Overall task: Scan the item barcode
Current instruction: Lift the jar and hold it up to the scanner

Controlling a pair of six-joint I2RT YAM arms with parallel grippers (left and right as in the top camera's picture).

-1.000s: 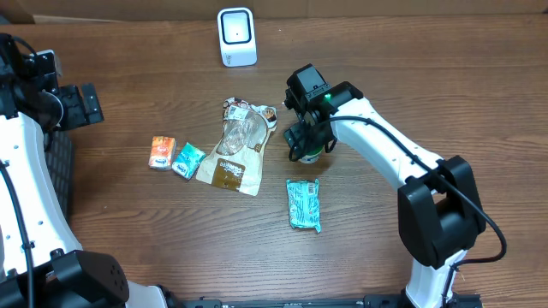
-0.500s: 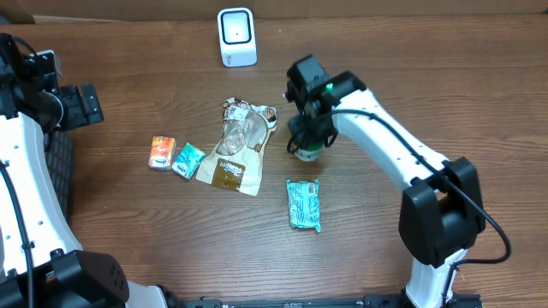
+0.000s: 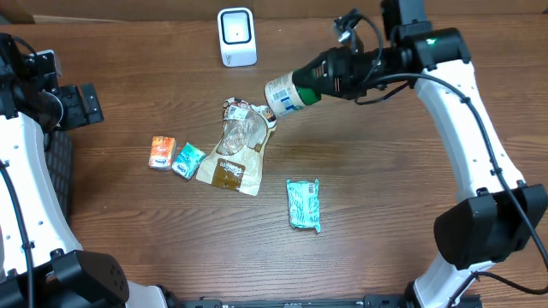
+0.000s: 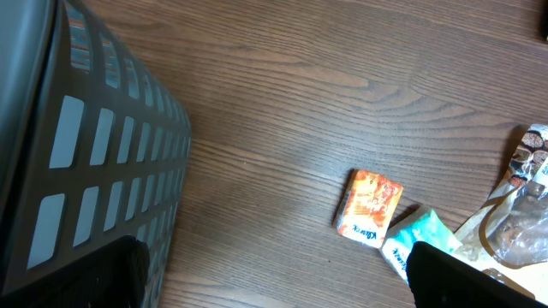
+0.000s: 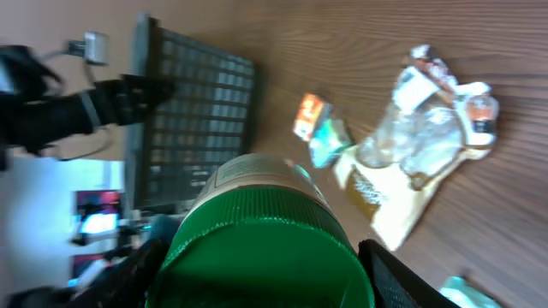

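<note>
Right jaws grip the green-lidded bottle (image 3: pixel 284 92) at its cap end, part-closed round it. In the wrist view the lid (image 5: pixel 265 244) fills the gap btwn them. Bottle is off the tabletop (image 3: pixel 385 214), held sideways in the air at far-centre, base pointing left, near the white scanner (image 3: pixel 236 36) and to its right. Prob. held so the label can face the scanner; barcode visible. Bottle contents: can't tell.

Left jaws are wide and empty, at far left by the black basket (image 4: pixel 94 145), inside hidden.

Nearer than the bottle lie a brown pouch (image 3: pixel 233 154) w/ clear window (contents unclear), an orange packet (image 3: pixel 161 152), a teal packet (image 3: pixel 187 160) & a teal wrapper (image 3: pixel 303 204).
</note>
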